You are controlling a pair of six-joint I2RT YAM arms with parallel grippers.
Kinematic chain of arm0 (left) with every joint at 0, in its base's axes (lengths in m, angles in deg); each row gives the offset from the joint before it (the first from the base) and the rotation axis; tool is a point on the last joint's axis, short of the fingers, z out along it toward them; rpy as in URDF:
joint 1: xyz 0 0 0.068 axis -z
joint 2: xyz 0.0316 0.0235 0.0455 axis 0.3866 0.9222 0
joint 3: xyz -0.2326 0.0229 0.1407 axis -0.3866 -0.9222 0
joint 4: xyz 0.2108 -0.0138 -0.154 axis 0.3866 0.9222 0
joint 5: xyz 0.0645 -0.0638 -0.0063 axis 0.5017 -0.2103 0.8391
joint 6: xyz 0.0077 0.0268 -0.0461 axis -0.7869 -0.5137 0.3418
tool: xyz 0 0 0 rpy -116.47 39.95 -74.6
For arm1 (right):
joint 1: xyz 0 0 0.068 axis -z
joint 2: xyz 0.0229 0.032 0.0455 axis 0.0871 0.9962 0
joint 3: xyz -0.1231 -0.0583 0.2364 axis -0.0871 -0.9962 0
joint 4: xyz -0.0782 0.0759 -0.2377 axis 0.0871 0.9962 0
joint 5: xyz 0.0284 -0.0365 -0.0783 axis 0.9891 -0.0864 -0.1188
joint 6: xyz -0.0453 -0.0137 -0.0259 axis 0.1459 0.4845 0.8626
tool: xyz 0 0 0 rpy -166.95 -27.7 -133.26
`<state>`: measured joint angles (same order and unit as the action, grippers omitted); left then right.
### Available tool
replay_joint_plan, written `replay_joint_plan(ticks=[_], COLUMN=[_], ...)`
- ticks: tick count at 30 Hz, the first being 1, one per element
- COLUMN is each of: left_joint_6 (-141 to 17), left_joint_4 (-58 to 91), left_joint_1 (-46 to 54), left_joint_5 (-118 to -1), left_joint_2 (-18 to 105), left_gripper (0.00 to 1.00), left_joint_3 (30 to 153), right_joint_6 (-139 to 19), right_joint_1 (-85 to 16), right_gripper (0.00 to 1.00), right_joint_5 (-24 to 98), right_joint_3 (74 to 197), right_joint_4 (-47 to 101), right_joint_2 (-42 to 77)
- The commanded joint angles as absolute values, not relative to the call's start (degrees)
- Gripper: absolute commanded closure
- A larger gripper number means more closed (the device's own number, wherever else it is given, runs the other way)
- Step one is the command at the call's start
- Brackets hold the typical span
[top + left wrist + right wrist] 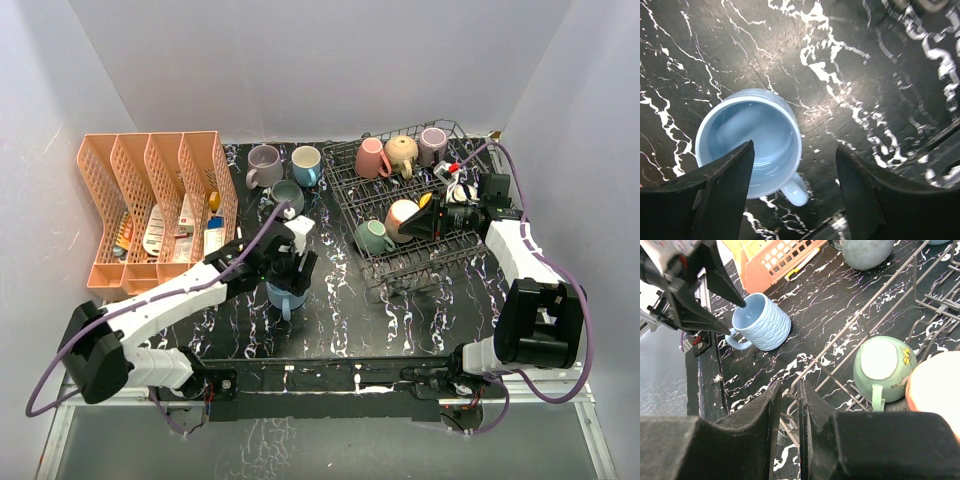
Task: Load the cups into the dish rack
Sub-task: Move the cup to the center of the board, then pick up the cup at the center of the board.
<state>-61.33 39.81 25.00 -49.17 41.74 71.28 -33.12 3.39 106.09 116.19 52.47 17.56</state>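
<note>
Left wrist, blue cup [747, 142] below left hand [794, 150]

Surface and material notes, tabletop scene.
Blue cup [765, 325]: glazed ceramic, glossy, outer wall ribbed, inside smooth. Green cup [882, 365]: glossy glaze, upturned base paler and matt-looking. Dish rack [342, 200]: thin dark grey metal wire, slight sheen. Table [340, 320]: black with white marble-like veining, smooth, reflects light. Organiser [110, 215]: orange plastic, perforated walls, dull finish. Left gripper [795, 148] fingers [720, 195]: matt black, faintly grainy.
</note>
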Motion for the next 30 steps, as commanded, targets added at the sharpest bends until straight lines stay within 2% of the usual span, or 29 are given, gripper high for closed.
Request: replay_joint_plan(ticks=[1,5,6,8,13,15,17,23,27,29,30], left_joint_6=[-53.3,-43.8,-41.3,-37.0,-29.9,-28.6,-27.6,-25.7,-17.0,-13.7,-12.6], left_joint_4=[36.9,30.6,29.5,27.7,29.2,33.9,39.4,52.5,65.5,70.4,72.1], left_joint_1=[25.2,25.0,25.0,24.9,25.0,25.0,25.7,34.1,37.2,37.7,37.8], left_joint_5=[-47.0,-46.2,-45.9,-45.0,-44.1,-43.1,-40.4,-23.3,-12.0,-10.4,-10.2], left_joint_2=[33.8,29.0,28.0,26.2,25.8,28.5,32.0,42.9,52.0,56.5,58.9], left_gripper=[0.29,0.07,0.03,0.03,0.09,0.18,0.23,0.22,0.26,0.38,0.39], left_joint_3=[72.2,68.6,68.0,66.8,67.8,70.5,73.6,82.3,89.8,93.9,95.4], right_joint_6=[-32.0,-31.9,-31.9,-31.9,-31.9,-31.9,-31.9,-31.9,-31.9,-31.9,-31.9], right_joint_1=[4.0,4.1,4.2,4.1,4.2,4.2,4.3,4.4,4.5,4.6,4.5], right_gripper=[0.77,0.77,0.77,0.77,0.77,0.77,0.77,0.77,0.77,0.77,0.77], right_joint_5=[106.5,106.6,106.7,106.8,106.8,106.9,106.9,106.8,107.0,106.9,106.9], right_joint_3=[117.6,117.6,117.6,117.7,117.7,117.7,117.8,117.7,117.8,117.8,117.8], right_joint_4=[52.2,52.3,52.3,52.3,52.3,52.4,52.4,52.4,52.5,52.5,52.5], right_joint_2=[17.5,17.4,17.3,17.3,17.3,17.3,17.3,17.2,17.4,17.4,17.5])
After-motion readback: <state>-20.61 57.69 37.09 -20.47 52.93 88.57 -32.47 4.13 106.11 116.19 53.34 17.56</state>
